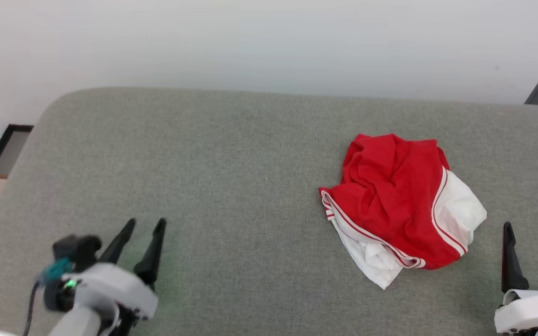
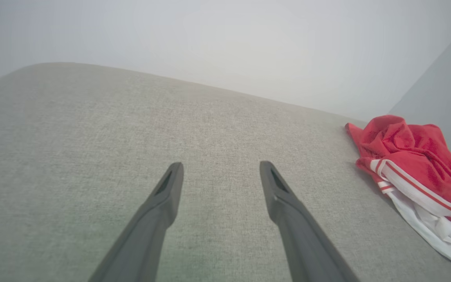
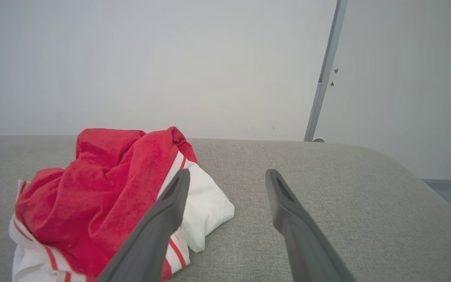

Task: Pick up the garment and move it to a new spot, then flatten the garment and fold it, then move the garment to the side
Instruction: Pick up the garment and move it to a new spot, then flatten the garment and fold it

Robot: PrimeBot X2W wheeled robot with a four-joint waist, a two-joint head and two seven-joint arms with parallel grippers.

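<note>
left gripper (image 1: 146,221) hangs over the near left of the grey fabric-covered tabletop (image 1: 227,163), its two dark fingers spread apart with nothing between them, well apart from the garment (image 1: 390,196). right gripper (image 1: 527,226) is at the near right, fingers likewise spread and empty, near the garment's white panel with a gap of bare tabletop between them in the head view. the garment lies crumpled in a heap on the right half of the tabletop, mostly red on top, with white fabric spilling out at its near and right edges and red-and-white striped trim along its near-left side. a pale wall stands behind the tabletop's far edge.
</note>
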